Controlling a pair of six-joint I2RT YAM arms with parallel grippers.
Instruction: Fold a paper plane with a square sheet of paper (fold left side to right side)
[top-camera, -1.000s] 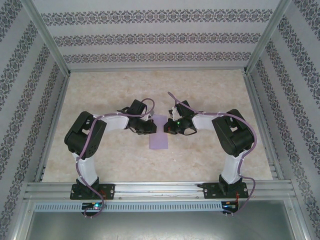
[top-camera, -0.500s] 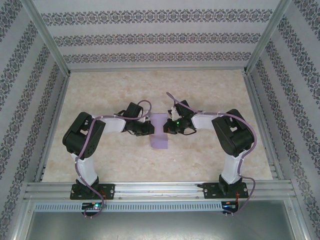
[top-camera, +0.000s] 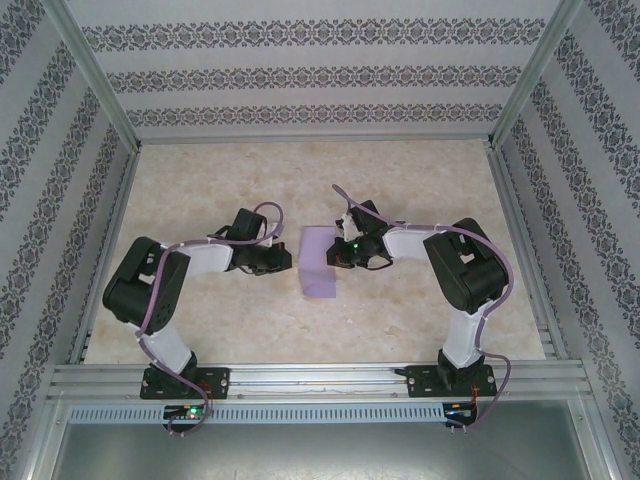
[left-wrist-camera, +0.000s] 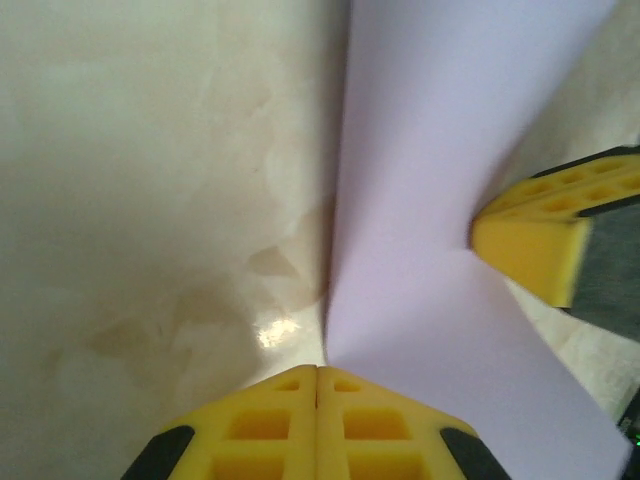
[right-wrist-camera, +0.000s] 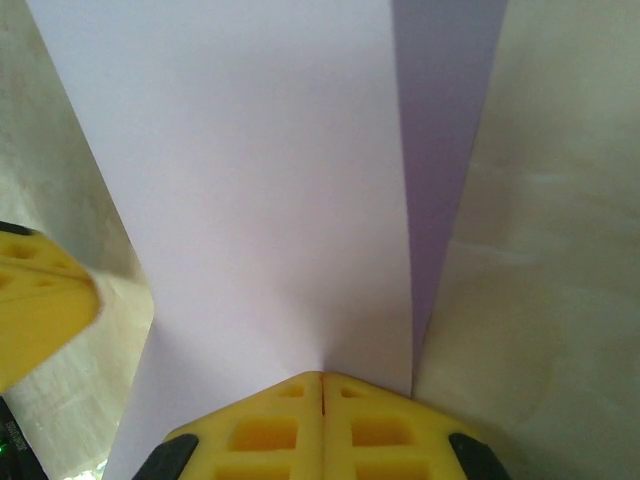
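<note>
The square sheet of paper (top-camera: 316, 270), lavender and folded to an upright rectangle, lies flat on the table's middle. My left gripper (top-camera: 291, 262) is shut and holds nothing, its tips (left-wrist-camera: 318, 372) touching the sheet's left edge (left-wrist-camera: 440, 180). From the other side my right gripper (top-camera: 337, 256) is also shut, its tips (right-wrist-camera: 322, 378) resting on top of the sheet (right-wrist-camera: 260, 190) close to its right edge. A darker under-layer (right-wrist-camera: 450, 120) shows beside the top flap. Each wrist view catches the other gripper's yellow finger: the right one (left-wrist-camera: 530, 245), the left one (right-wrist-camera: 40, 300).
The beige marbled tabletop (top-camera: 420, 180) is ringed by aluminium frame rails (top-camera: 310, 380) and patterned walls. Both arm bases sit on the near rail.
My left arm has pulled back to the left, off the middle of the sheet to its left edge, and its jaws closed fully. The sheet lies much as before. My right arm stayed put.
</note>
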